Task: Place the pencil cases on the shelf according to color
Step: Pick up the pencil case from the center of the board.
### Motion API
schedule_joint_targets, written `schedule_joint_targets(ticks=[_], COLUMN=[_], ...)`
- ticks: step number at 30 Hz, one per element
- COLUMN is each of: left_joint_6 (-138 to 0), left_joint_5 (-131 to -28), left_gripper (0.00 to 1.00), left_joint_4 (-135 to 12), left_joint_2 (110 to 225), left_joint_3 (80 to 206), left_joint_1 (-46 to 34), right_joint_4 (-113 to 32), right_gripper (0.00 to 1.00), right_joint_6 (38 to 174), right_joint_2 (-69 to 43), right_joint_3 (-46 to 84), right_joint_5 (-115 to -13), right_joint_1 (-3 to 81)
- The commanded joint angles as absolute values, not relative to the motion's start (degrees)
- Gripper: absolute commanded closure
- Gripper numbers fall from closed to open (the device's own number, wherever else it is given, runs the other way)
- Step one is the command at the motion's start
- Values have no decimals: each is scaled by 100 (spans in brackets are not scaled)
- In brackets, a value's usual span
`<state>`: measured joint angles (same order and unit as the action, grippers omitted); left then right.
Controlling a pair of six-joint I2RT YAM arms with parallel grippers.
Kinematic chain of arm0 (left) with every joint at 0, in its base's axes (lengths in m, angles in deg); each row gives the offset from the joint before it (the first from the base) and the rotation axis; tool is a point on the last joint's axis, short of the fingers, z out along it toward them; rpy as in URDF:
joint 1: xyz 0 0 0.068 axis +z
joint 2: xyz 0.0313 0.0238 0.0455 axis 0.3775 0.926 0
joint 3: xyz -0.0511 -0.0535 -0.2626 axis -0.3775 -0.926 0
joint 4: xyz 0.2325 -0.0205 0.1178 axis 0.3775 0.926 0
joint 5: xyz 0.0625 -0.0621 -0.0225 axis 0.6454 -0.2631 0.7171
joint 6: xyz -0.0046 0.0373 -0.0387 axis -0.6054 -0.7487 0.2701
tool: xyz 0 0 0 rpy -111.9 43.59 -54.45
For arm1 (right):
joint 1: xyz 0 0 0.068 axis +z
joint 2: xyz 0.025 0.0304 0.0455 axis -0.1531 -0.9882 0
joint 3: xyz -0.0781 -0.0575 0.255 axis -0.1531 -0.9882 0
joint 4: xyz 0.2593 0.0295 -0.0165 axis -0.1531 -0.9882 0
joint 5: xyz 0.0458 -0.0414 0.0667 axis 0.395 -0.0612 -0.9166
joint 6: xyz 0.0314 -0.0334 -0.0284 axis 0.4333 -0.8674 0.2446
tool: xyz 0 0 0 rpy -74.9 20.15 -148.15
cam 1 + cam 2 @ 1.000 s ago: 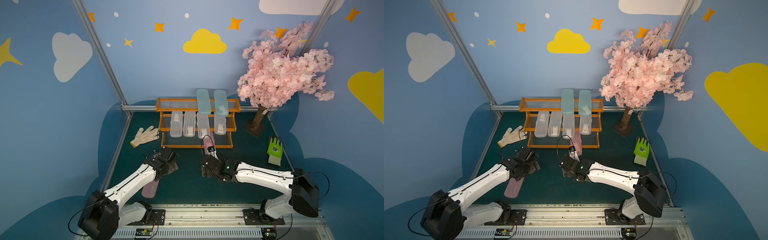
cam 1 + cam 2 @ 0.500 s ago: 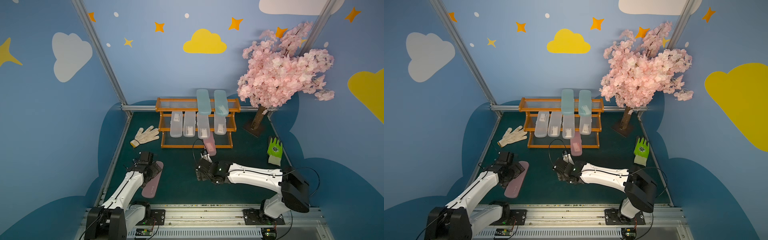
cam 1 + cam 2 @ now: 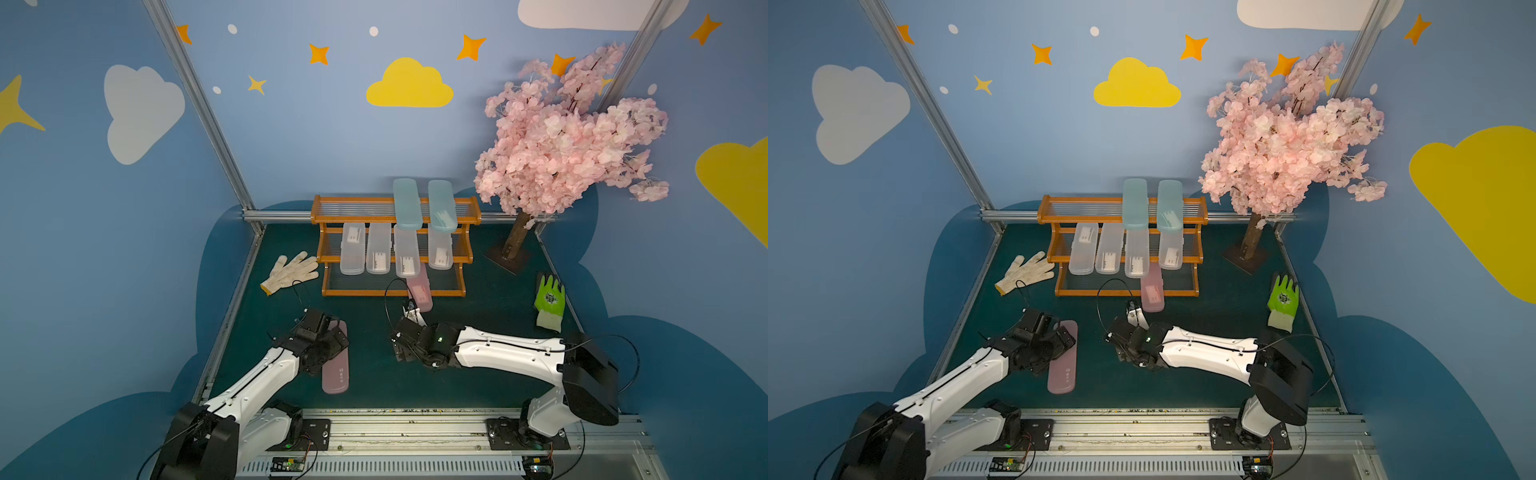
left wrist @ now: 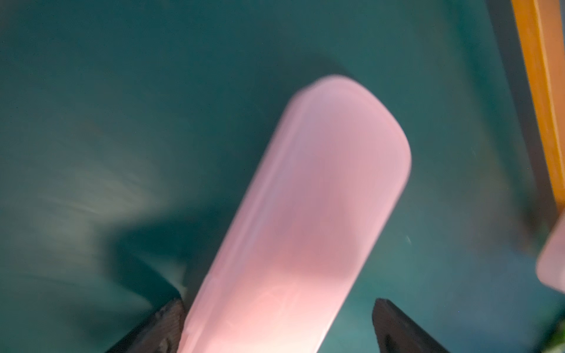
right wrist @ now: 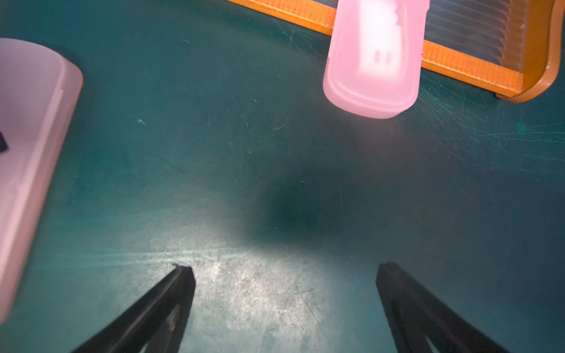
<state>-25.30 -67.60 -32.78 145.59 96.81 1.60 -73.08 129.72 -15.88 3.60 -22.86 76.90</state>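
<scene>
The enclosure has blue walls with cloud and star decals and a dark green surface [image 3: 478, 374]. The shelf [image 3: 328, 291] stands at the rear centre.

Shelf loading:
- Top tier: two blue cases [image 3: 407, 203], side by side, overhanging the front edge.
- Middle tier: four clear cases [image 3: 352, 249] abreast.
- Bottom tier: the shelved pink case [image 3: 419, 293], its near end projecting past the front rail.

The loose pink case [image 3: 336, 374] lies flat on the surface at the front left. The left pincer [image 4: 276, 302] straddles it near its far end with the jaws apart. One finger [image 4: 165, 321] is against the case's side; the other finger [image 4: 394, 324] stands clear of it.

The right pincer [image 5: 284, 269] is spread wide and empty, over bare surface near the shelved pink case.

A white glove [image 3: 291, 270] lies left of the shelf. A green glove [image 3: 549, 297] and a pink blossom tree [image 3: 569, 137] are on the right.
</scene>
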Motion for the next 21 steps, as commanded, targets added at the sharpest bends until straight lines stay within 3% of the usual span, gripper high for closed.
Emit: schedule_joint_targets(ticks=[1, 8, 11, 21], left_joint_6=[-1969, -2462, -3131, -4177], left_joint_5=[-7041, -5622, -5356, -5913], left_gripper=[0, 0, 0, 0], left_joint_4=[-3497, -2710, -2508, -2393], left_joint_2=[14600, 14118, 13904, 14333], left_joint_3=[9827, 10457, 10686, 11278], left_joint_1=[-157, -206, 386, 2420], right_joint_4=[-7415, -7070, -6977, -7985], right_gripper=[1, 1, 1, 1], right_joint_6=[13087, 13194, 13462, 13847], right_joint_2=[-1468, -1633, -2033, -4051], right_joint_3=[373, 438, 711, 3011], right_joint_5=[-2306, -2763, -3024, -3830], right_joint_1=[7719, 7809, 8016, 8641])
